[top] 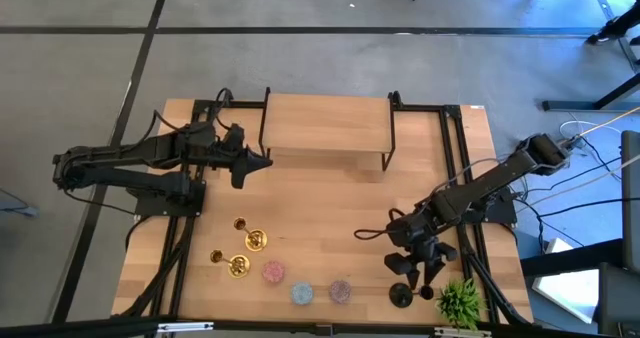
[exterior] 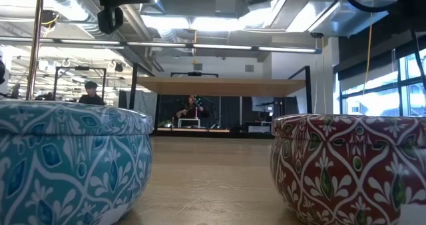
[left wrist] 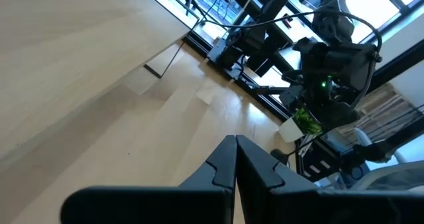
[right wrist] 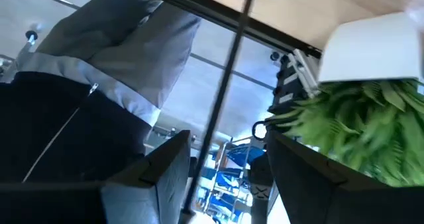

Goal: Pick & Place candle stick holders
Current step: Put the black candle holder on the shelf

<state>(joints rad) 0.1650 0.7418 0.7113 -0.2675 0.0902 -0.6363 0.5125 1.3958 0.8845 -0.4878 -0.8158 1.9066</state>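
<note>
Two gold candle stick holders (top: 256, 241) (top: 238, 268) stand on their round bases at the near left. The pink (top: 273, 271), light blue (top: 302, 294) and purple (top: 340, 291) squat holders sit in a row near the front edge. The black candle stick holder (top: 400, 296) stands at the near right. My right gripper (top: 418, 278) is open beside it. In the right wrist view its thin stick (right wrist: 228, 65) runs between my two open fingers (right wrist: 225, 144), closer to one of them. My left gripper (top: 262, 163) is shut and empty, above the table's far left (left wrist: 235, 161).
A raised wooden shelf (top: 325, 123) on black legs stands at the far middle. A small green plant in a white pot (top: 460, 300) stands right beside the black holder. The two patterned squat holders (exterior: 66, 158) (exterior: 353, 165) fill the low view's front. People show in the room behind.
</note>
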